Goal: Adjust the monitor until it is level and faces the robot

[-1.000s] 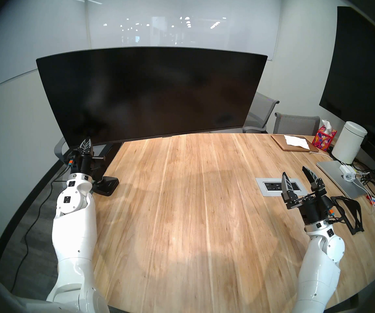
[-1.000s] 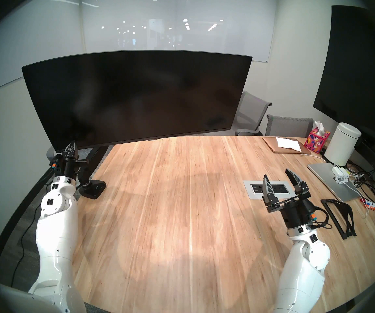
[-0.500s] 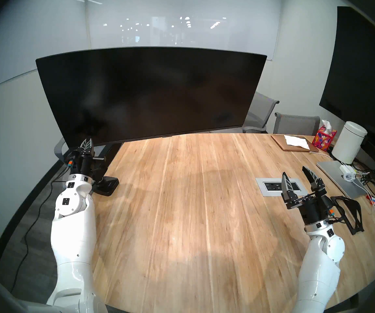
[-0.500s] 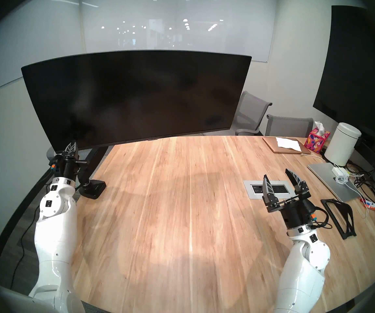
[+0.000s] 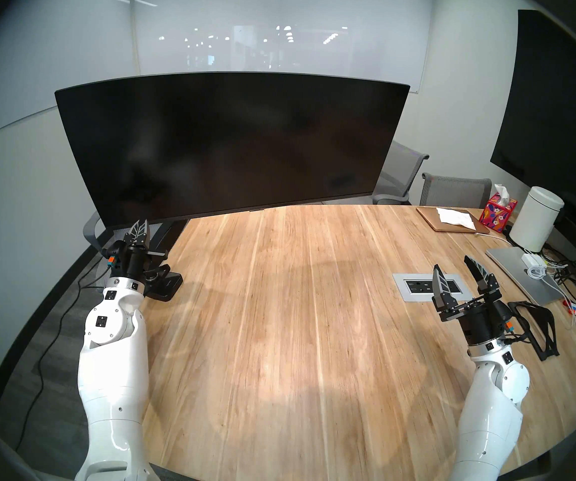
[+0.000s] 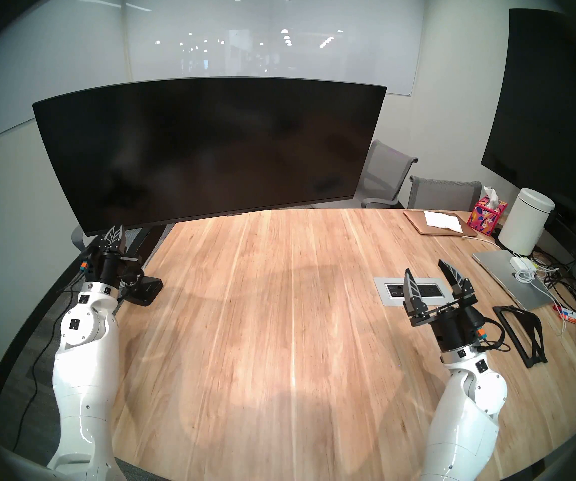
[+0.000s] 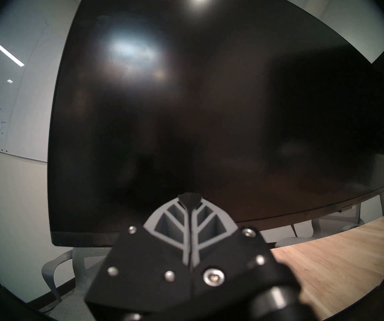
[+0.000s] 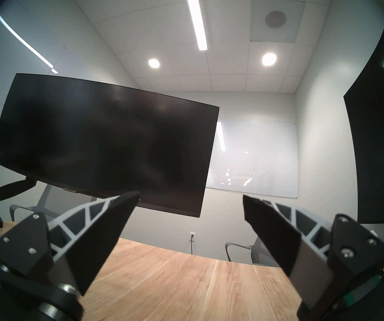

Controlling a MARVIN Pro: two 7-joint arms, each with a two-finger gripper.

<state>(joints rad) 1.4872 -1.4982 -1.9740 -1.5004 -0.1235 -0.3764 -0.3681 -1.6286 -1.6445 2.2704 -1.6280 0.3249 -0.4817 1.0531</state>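
I have my left gripper (image 5: 139, 228) just under the lower left corner of the monitor (image 5: 231, 143), and its two fingers are pressed together with nothing between them. In the left wrist view the tips (image 7: 190, 199) are lying in front of the bottom part of the monitor; I cannot tell if they are touching the edge or are only very near to it. My right gripper (image 5: 455, 277) is waiting well apart from the monitor, above the table (image 5: 297, 313), with its fingers standing wide and empty.

The monitor is hanging on its black mount (image 8: 10, 188), whose base (image 5: 166, 284) is clamped at the table edge near the monitor's left end. It is not level, I think: the left end is sitting lower than the right end. The right wrist view is showing a slope the other way, but that camera may be tilted itself.

I judge the step in hand to be drawing my left gripper back from the monitor. To nudge the low corner upward well, I should be pushing with the closed tips on the bottom edge, not on the dark glass, and going slowly, because a long monitor on a jointed mount can swing further than I am wanting. It is also good to watch the top edge against the whiteboard (image 5: 279, 36) behind the monitor. If the screen is turning sideways while rising, my right gripper could be steadying the other end.
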